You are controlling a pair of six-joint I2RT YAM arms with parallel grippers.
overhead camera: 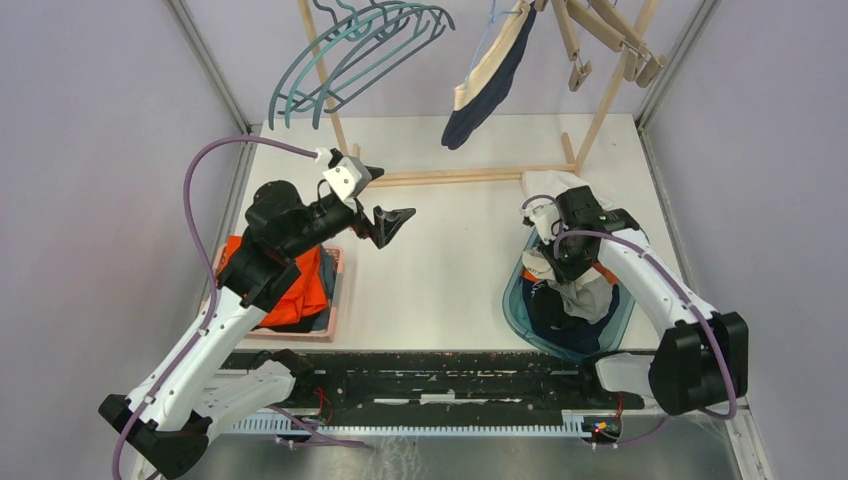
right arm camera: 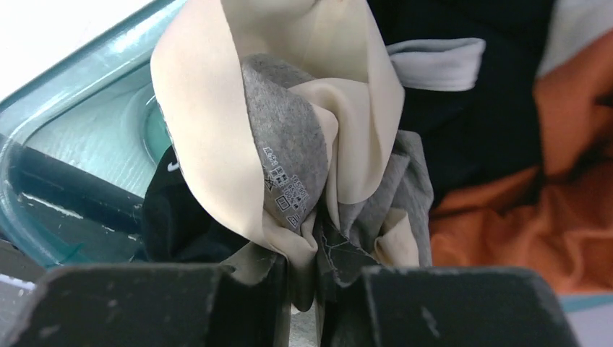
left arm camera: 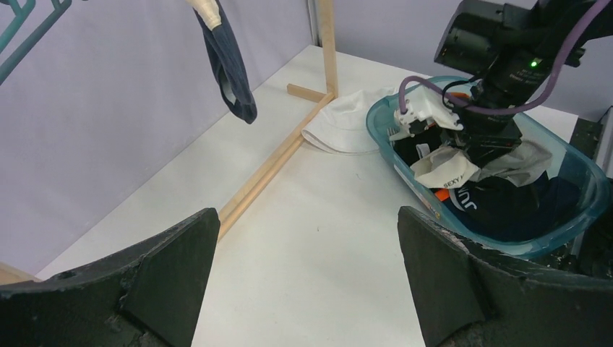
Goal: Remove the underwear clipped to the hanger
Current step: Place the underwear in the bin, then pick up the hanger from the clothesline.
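A navy underwear with a cream waistband (overhead camera: pixel 487 75) hangs from the clip hanger (overhead camera: pixel 600 35) at the back; it also shows in the left wrist view (left arm camera: pixel 230 65). My right gripper (overhead camera: pixel 562 245) is low over the teal basin (overhead camera: pixel 512 300) and shut on a grey and cream underwear (right arm camera: pixel 289 144), pinched between its fingertips (right arm camera: pixel 253 289). Black, navy and orange underwear (right arm camera: pixel 506 210) lie in the basin beneath it. My left gripper (overhead camera: pixel 390 225) is open and empty above the table's middle, its jaws wide apart in the left wrist view (left arm camera: pixel 307 246).
Teal hangers (overhead camera: pixel 360 50) hang at the back left. The wooden rack's base bar (overhead camera: pixel 470 176) crosses the table. A white cloth (overhead camera: pixel 550 185) lies behind the basin. A pink tray with a bright-orange folded cloth (overhead camera: pixel 300 285) sits at the left.
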